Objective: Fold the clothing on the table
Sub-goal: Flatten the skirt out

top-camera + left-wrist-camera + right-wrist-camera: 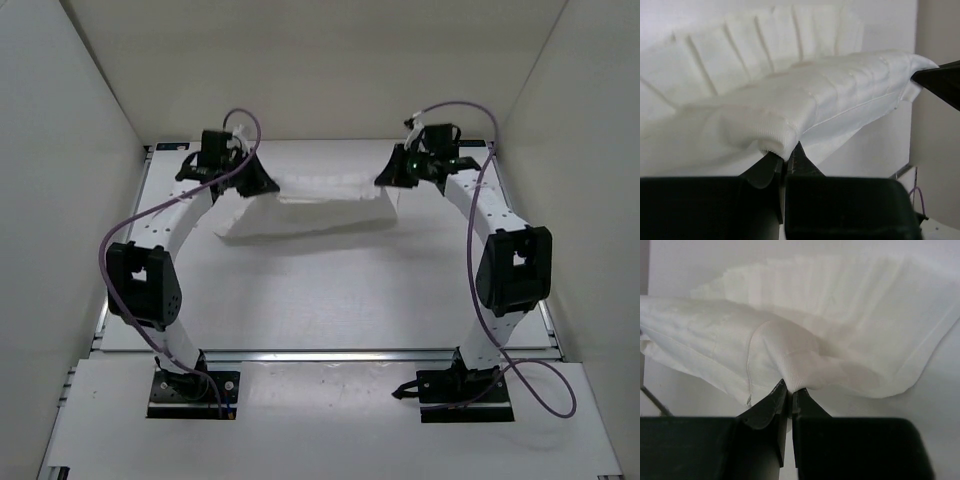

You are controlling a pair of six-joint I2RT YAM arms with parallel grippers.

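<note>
The clothing (318,208) is thin matt white cloth, finely ribbed, creased. The worktop (330,290) is smooth, matt white. The left end effector (785,159) and right end effector (790,392) look like smooth, faintly shiny black plastic.

Plain white walls (320,70) stood along the left, far and right edges of the worktop (330,290). A silver metal rail (330,356) ran along its near edge, with a flat white panel (330,420) lying just beyond it.
</note>
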